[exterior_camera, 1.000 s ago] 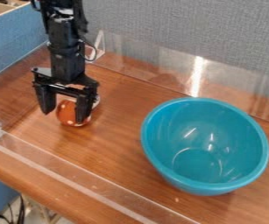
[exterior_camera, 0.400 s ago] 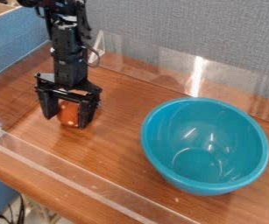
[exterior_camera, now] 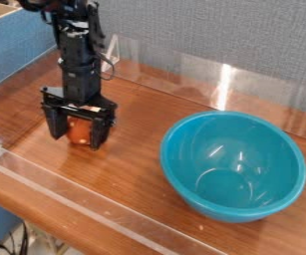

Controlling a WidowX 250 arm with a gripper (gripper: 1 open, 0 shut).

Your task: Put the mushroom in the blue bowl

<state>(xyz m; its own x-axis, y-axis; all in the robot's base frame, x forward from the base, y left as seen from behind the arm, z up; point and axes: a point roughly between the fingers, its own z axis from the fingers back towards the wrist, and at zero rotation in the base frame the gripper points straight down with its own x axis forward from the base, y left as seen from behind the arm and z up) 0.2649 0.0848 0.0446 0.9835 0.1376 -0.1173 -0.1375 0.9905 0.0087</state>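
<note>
Glossy round teal-blue plastic bowl [exterior_camera: 232, 165], empty, near bench's right edge. My black gripper [exterior_camera: 80, 124]: fingers apart around rounded reddish-brown mushroom [exterior_camera: 80, 130].

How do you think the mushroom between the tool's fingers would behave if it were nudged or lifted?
The mushroom looks rounded, so a nudge might make it roll or turn. Its smooth-looking surface could let it slip in a loose grip. Being small beside the blue bowl, it is probably light to lift.
</note>
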